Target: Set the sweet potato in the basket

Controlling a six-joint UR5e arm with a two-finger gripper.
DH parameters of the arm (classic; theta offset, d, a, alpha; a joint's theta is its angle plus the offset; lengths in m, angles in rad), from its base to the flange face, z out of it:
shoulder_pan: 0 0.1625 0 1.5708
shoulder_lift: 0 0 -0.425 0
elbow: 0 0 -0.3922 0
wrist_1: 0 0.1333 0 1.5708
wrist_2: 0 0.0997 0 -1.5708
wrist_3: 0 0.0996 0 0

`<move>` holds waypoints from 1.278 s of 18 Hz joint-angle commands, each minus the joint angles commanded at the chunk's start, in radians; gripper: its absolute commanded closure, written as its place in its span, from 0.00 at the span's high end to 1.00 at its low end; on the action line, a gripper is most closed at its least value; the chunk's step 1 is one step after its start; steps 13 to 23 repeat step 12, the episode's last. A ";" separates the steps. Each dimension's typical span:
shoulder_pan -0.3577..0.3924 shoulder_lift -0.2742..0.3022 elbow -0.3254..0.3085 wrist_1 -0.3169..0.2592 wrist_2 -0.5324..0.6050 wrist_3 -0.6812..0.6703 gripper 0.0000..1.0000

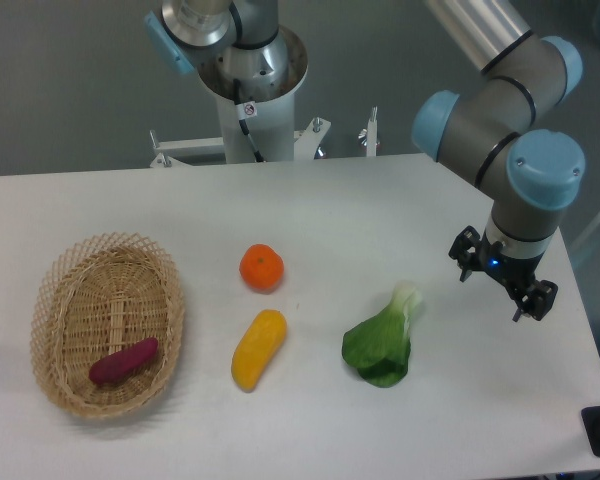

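The sweet potato [124,361], a small dark reddish-purple tuber, lies inside the oval tan wicker basket [64,270] at the left of the table, toward the basket's near end. My gripper [503,287] hangs over the right side of the table, far from the basket. Its two fingers are spread apart and hold nothing.
A round orange fruit [262,268] sits mid-table. A yellow-orange oblong vegetable [258,348] lies just in front of it. A green leafy vegetable [383,340] lies to the left of the gripper. The arm's base [250,80] stands behind the table's far edge.
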 joint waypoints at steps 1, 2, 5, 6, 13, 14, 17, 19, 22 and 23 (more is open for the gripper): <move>0.000 0.002 -0.008 0.002 0.002 0.000 1.00; 0.000 0.002 -0.011 0.005 0.002 0.000 1.00; 0.000 0.000 -0.009 0.008 0.000 0.000 1.00; 0.000 0.000 -0.009 0.009 0.000 0.000 1.00; 0.003 0.000 -0.012 0.012 -0.002 0.000 1.00; 0.003 0.000 -0.012 0.012 -0.002 0.000 1.00; 0.003 0.000 -0.012 0.012 -0.002 0.000 1.00; 0.003 0.000 -0.012 0.012 -0.002 0.000 1.00; 0.003 0.000 -0.012 0.012 -0.002 0.000 1.00; 0.003 0.000 -0.012 0.012 -0.002 0.000 1.00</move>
